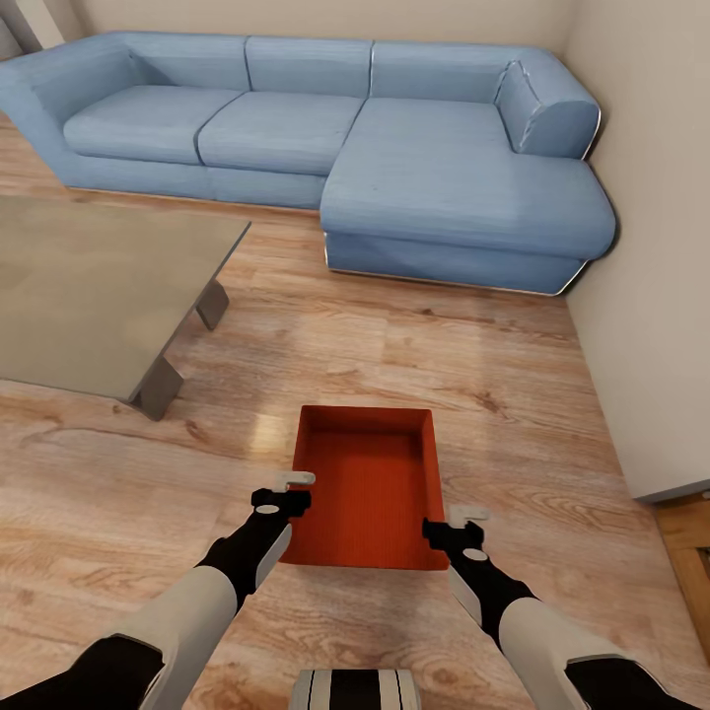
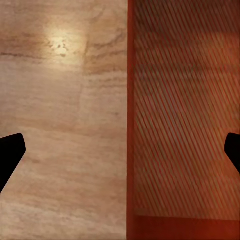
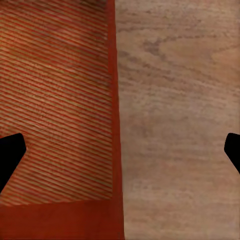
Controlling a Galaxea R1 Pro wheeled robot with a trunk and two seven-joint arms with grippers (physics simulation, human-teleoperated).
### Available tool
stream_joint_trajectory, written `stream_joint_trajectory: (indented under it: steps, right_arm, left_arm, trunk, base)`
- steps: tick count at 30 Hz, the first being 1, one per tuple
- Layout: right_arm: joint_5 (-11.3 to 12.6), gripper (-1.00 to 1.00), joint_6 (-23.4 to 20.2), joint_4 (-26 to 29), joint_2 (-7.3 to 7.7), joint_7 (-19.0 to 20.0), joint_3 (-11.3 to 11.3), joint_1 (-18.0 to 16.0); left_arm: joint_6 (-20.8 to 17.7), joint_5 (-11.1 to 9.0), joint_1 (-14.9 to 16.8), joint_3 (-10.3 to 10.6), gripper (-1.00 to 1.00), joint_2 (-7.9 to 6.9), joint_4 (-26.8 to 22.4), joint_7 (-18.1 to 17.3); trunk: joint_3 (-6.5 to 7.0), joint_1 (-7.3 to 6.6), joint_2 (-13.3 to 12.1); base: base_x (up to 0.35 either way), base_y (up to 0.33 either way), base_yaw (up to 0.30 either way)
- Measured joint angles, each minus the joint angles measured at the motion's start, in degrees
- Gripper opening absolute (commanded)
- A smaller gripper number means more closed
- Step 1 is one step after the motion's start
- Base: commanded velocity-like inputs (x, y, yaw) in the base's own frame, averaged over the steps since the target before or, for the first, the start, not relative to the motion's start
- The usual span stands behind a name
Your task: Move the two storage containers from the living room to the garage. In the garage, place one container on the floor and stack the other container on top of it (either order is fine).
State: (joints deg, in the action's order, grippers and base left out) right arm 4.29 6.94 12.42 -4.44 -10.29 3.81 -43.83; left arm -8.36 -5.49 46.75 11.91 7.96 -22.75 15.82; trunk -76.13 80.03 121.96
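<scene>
While the job is to get two boxes to the garage, it looks like it has barely begun. One red-orange box (image 1: 367,488) sits on the wood floor (image 1: 444,345) of the living room, right in front of the robot. I see no second box and no garage here. So both boxes have yet to be carried out, set down and stacked.

At the box's left wall is the left gripper (image 1: 283,490), and the right gripper (image 1: 453,525) is at its right wall. In each wrist view the two dark tips are far apart, with the box wall running down between them. One tip is over the inside of the box and the other is over the floor. So both grippers are open and hold nothing. I think the next step is to close on the two side walls and lift.

The box walls are thin and straight, so each gripper must stay lined up over its wall, or a tip may bump the rim.

Close around the box the floor is bare. A low grey table (image 1: 99,286) stands off to the left and a blue sofa (image 1: 394,148) is farther ahead. A beige wall (image 1: 646,296) is near on the right. The widest bare floor is between the box and the sofa.
</scene>
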Motion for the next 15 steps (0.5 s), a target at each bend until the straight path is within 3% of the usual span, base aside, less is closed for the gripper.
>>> stream_joint_trajectory:
  steps: [15]
  right_arm:
    - [-0.15, 1.0, -0.02, -0.24, 0.11, 0.92, 0.0, 0.0]
  left_arm:
    - [-0.04, -0.08, 0.0, 0.0, 1.0, 0.09, 0.15, 0.09]
  trunk:
    - [0.0, 0.0, 0.0]
  base:
    - [0.0, 0.0, 0.0]
